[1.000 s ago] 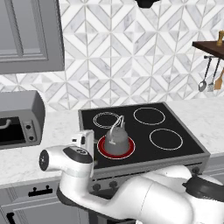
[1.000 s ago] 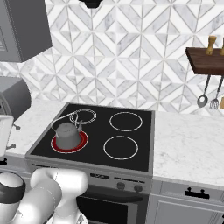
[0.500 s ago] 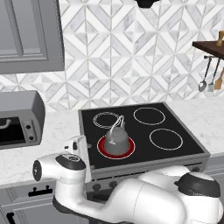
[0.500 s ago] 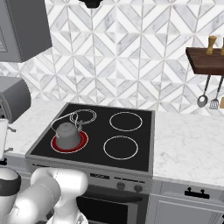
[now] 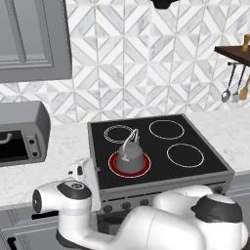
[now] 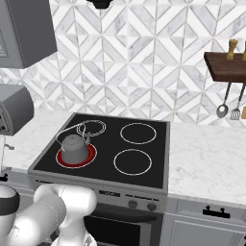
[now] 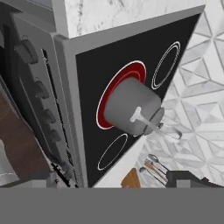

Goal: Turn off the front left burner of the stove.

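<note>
red front left burner (image 5: 114, 166), apparently round

No readable text, labels, brands or numbers anywhere. The stove (image 5: 161, 183) glass carries only ring markings, and its knobs (image 7: 41, 89) show no legible marks. The toaster oven (image 5: 22, 132) at 9 o'clock of the stove has no readable lettering either.

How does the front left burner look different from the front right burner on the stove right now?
The front left burner is filled red; the front right burner is a plain white outline on black. The front left one carries a grey kettle; the front right one is bare. Both sit on the stove's glass top.
</note>
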